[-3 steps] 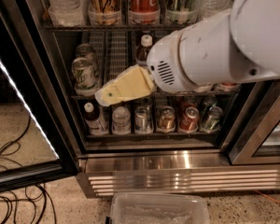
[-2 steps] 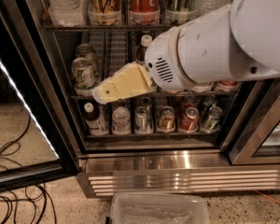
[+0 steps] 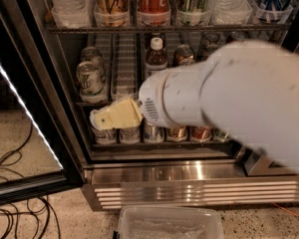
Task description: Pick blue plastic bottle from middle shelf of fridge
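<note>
The blue plastic bottle [image 3: 156,57], with brown liquid and a white cap, stands upright on the middle shelf [image 3: 124,66] of the fridge [image 3: 164,173], in a centre lane. Its lower part is hidden behind my white arm [image 3: 229,103]. My gripper [image 3: 109,117], cream-coloured, hangs in front of the middle shelf's front edge, below and to the left of the bottle and apart from it. It holds nothing that I can see.
Two green cans [image 3: 89,76] stand on the middle shelf's left. Other cans [image 3: 183,54] stand to the right of the bottle. Cans [image 3: 177,132] line the bottom shelf. The glass door [image 3: 20,108] is open at left. A clear bin [image 3: 169,223] and cables [image 3: 15,203] lie on the floor.
The gripper has dropped lower and a little left, from the middle shelf's height to its front edge. The arm now covers the fridge's right side lower down.
</note>
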Robot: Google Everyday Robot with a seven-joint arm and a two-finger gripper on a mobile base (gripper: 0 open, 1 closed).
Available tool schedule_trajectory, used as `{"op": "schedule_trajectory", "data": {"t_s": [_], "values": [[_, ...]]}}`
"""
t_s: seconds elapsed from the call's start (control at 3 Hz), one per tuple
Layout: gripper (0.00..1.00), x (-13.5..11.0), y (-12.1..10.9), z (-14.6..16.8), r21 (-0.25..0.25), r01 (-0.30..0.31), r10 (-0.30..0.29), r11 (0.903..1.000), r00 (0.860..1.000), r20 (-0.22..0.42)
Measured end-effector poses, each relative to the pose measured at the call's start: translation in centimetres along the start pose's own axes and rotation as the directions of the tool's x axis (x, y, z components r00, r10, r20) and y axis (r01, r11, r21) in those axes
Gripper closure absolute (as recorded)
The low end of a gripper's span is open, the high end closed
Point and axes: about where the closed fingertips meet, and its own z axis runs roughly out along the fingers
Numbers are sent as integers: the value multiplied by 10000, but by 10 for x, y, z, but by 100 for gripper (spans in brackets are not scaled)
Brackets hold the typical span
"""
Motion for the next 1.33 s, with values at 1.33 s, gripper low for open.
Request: {"op": "schedule_trajectory", "data": {"t_s": [1.33], "values": [[0,81,-40,14,2484,-761,653,9657,9965,513]]}}
